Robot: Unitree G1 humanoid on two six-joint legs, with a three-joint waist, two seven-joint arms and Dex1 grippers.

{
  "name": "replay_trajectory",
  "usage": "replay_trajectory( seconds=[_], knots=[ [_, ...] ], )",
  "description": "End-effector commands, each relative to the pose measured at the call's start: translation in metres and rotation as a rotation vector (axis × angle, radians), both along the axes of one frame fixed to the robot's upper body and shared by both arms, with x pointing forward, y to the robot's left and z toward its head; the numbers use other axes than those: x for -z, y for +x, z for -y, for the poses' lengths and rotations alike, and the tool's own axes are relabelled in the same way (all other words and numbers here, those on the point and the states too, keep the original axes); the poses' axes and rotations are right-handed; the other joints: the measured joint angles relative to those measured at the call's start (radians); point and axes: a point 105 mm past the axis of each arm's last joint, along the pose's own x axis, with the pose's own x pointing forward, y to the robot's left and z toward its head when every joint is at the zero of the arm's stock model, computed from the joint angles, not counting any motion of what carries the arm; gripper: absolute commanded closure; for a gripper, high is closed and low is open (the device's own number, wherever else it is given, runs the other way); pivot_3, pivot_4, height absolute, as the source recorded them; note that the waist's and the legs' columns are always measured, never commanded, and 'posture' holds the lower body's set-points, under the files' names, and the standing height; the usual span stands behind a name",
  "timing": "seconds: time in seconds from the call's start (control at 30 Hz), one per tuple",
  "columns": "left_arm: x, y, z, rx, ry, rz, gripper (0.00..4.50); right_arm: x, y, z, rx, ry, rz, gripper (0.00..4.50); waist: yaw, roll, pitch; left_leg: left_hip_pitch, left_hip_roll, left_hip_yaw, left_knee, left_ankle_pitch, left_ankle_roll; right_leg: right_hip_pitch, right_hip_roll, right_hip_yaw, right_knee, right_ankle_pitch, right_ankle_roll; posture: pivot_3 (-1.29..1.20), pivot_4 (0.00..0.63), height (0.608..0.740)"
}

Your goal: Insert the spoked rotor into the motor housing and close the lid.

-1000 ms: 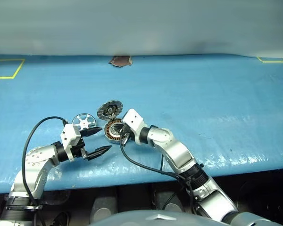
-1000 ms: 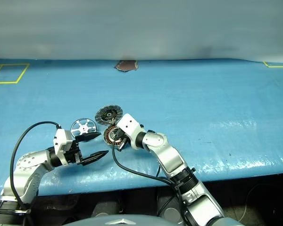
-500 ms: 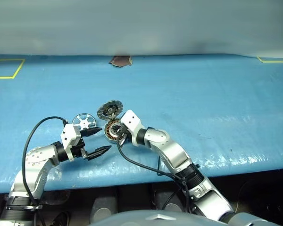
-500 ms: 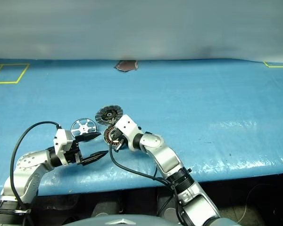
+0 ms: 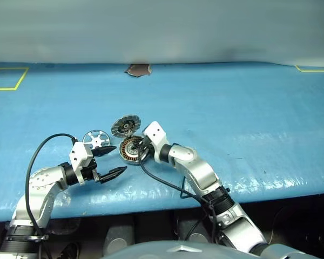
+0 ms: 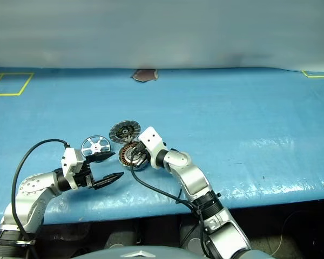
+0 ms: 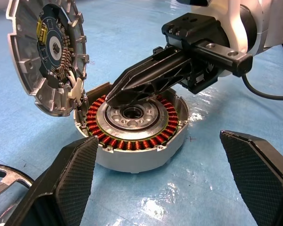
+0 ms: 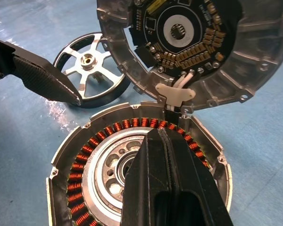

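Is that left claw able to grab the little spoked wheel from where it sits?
Probably yes. The spoked rotor lies flat on the blue table just beyond the open left gripper, with nothing between them. The shut right gripper is over the motor housing, off to the side.

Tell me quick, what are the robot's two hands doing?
Left gripper: open, holding nothing.
Right gripper: shut, empty, its tips over the round silver motor housing with copper windings.

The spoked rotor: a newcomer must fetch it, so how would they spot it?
On the blue table, look just left of the motor housing and its raised lid. The spoked rotor lies flat there: an open silver ring with spokes, no copper windings.
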Motion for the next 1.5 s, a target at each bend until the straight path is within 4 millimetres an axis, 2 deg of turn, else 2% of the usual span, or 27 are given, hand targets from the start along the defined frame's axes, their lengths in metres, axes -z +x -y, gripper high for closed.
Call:
replay_trajectory(
  seconds=[0.03,0.23,0.47,0.53,0.73,0.9,1.03,1.37,1.47,1.5],
  knots=[
    [-0.001,0.002,-0.003,-0.006,0.015,0.011,0.0,-0.021,-0.001,-0.004,-0.011,0.052,0.051,4.48,-0.001,0.0,0.0,0.0,0.0,0.0,0.0,0.0,0.0,0.0,0.0,0.0,0.0,0.0,0.0,0.0,0.15,0.74],
    [-0.002,0.003,-0.004,-0.017,0.012,0.011,0.0,-0.017,-0.005,-0.006,-0.027,0.036,0.052,4.48,-0.001,0.0,0.0,0.0,0.0,0.0,-0.001,0.0,0.0,0.0,0.0,0.0,0.0,0.0,0.0,0.0,0.15,0.74],
    [-0.008,0.004,-0.019,-0.109,-0.005,-0.012,0.0,-0.023,-0.009,0.0,-0.044,0.022,0.105,4.48,-0.002,0.0,0.0,0.0,0.0,0.0,0.0,0.0,0.0,0.0,0.0,0.0,0.0,0.0,0.0,0.0,0.15,0.74],
    [-0.015,0.003,-0.024,-0.136,-0.035,-0.019,0.0,-0.027,-0.011,0.004,-0.054,0.018,0.134,4.48,-0.002,0.0,0.0,0.0,0.0,0.0,-0.001,0.0,0.0,0.0,0.0,0.0,0.0,0.0,0.0,0.0,0.15,0.74],
    [-0.026,0.001,-0.042,-0.177,0.025,0.021,0.0,-0.031,-0.03,0.011,-0.14,0.012,0.185,4.48,-0.001,0.0,0.0,0.0,0.0,0.0,-0.001,0.0,0.0,0.0,0.0,0.0,-0.001,0.0,-0.001,0.0,0.15,0.74],
    [-0.039,0.012,-0.045,-0.208,0.064,0.096,0.0,-0.03,-0.042,0.01,-0.208,0.017,0.194,4.48,0.002,0.0,0.0,0.0,0.0,0.0,-0.001,0.0,0.0,0.0,0.0,0.0,0.0,0.0,-0.001,0.0,0.15,0.74],
    [-0.039,0.024,-0.047,-0.238,0.108,0.121,0.0,-0.035,-0.051,0.0,-0.271,0.044,0.232,4.48,0.002,0.0,0.0,0.0,0.0,0.0,-0.001,0.0,0.0,0.0,0.0,0.0,-0.001,0.0,-0.001,0.0,0.15,0.74],
    [-0.023,0.038,-0.054,-0.272,0.222,0.054,0.0,-0.032,-0.044,-0.006,-0.249,0.031,0.256,4.48,0.001,0.0,0.0,0.0,0.0,0.0,-0.001,0.0,0.0,0.0,0.0,0.0,-0.001,0.0,0.0,0.0,0.15,0.74],
    [-0.02,0.041,-0.063,-0.318,0.269,0.062,0.55,-0.031,-0.043,-0.005,-0.239,0.031,0.256,4.5,0.002,0.0,0.0,0.0,0.0,0.0,-0.001,0.0,0.0,0.0,0.0,0.0,0.0,0.0,-0.001,0.0,0.15,0.74],
    [-0.02,0.042,-0.063,-0.32,0.274,0.066,0.89,-0.031,-0.042,-0.005,-0.237,0.031,0.256,4.5,0.002,0.0,0.0,0.0,0.0,0.0,-0.001,0.0,0.0,0.0,0.0,0.0,0.0,0.0,-0.001,0.0,0.15,0.74]
  ],
)
